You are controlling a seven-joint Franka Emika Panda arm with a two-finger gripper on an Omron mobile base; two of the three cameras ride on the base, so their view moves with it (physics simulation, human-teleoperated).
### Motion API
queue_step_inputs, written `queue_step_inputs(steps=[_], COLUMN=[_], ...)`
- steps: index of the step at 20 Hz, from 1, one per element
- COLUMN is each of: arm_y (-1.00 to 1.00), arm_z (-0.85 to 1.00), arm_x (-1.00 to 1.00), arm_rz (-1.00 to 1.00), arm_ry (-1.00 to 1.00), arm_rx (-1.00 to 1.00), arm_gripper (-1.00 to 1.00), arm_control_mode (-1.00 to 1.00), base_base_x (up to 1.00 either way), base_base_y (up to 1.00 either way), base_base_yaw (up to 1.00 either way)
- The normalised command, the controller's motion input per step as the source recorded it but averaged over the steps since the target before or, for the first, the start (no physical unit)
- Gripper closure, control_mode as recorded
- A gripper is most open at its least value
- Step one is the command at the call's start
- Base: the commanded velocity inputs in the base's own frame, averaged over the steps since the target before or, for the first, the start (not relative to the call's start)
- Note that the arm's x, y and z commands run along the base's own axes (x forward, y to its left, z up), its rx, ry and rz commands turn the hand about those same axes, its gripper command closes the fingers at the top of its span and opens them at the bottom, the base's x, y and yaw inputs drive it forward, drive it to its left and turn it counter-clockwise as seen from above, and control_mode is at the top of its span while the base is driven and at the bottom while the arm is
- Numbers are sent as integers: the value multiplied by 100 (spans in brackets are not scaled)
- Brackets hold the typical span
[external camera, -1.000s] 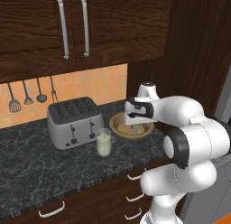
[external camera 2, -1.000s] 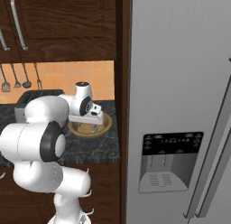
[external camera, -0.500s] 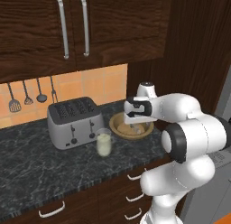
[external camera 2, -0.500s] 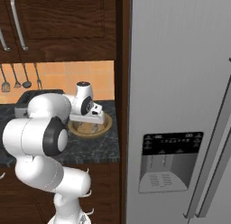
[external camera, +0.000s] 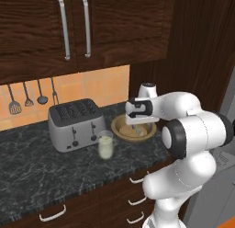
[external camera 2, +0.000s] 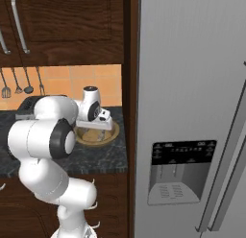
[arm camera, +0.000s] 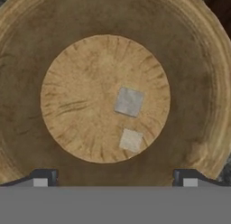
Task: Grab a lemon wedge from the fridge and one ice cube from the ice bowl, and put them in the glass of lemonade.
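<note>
Tan wooden ice bowl (arm camera: 198,105) sits under my gripper (arm camera: 115,175), jaws still wide and empty; barely moved, larger ice cube (arm camera: 129,101) just right of centre, ungrabbed.

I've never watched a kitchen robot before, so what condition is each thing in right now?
gripper: open, empty, above the ice bowl.
ice bowl: upright, holding two ice cubes.
glass of lemonade: upright, full, beside the toaster.
fridge: doors shut.
upper cabinets: shut.

No legible text, label or number anywhere.
</note>
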Motion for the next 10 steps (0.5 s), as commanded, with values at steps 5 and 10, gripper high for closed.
queue_step_inputs(steps=[5,10], arm_y=[0,0], arm_z=[-4,0], arm_x=[43,23], arm_rz=[0,0], arm_ry=[1,0], arm_rx=[0,0], arm_gripper=[-100,-100], arm_control_mode=[-100,-100], base_base_x=[0,0], base_base_y=[0,0], base_base_yaw=[0,0])
